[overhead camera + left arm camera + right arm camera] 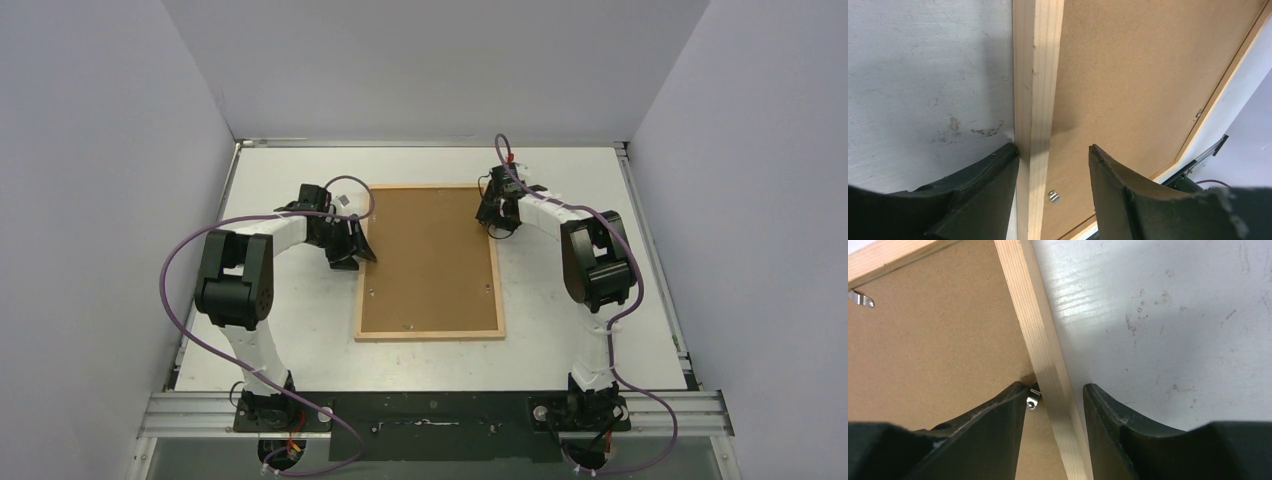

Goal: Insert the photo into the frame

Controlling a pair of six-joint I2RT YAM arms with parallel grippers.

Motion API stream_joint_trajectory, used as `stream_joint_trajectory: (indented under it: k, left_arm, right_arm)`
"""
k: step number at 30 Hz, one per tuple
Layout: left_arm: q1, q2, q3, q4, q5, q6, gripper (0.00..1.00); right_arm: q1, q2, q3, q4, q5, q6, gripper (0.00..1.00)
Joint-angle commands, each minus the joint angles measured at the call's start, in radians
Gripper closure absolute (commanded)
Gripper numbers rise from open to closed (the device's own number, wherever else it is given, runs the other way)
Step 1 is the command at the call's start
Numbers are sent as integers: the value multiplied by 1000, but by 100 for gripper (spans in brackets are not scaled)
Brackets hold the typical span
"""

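though unclear from above, wrist views show left and right jaws apart astride the frame (1035,100).

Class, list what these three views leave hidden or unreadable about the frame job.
1. Photo: in no view; the backing board fills the frame.
2. Frame's front: all views, it faces the table.
3. Clips: top view, too small to tell whether they hold the board.
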Motion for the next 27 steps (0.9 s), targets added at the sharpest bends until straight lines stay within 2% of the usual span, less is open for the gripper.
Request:
stream_joint_trajectory:
  k: [1, 7, 12, 19, 24, 27]
  left_arm:
    - [0, -35, 35, 34, -26, 14, 47]
    - [-37, -99, 165, 20, -93, 50, 46]
    - [-96, -132, 177, 96, -138, 28, 46]
    - [-224, -30, 208, 164, -51, -44, 48]
    - [-295, 39, 196, 318, 51, -131, 54]
    - [-331, 74, 184, 383, 66, -154, 57]
  right_arm:
    - [4, -20, 46, -106, -38, 30, 52]
    - [-3, 2, 113, -209, -95, 50, 50]
    - [-3, 1, 107, -207, -73, 73, 55]
    - [2, 2, 82, -158, -106, 63, 59]
    - [14, -85, -47, -84, -168, 112, 60]
    - [19, -148, -143, -36, -183, 152, 64]
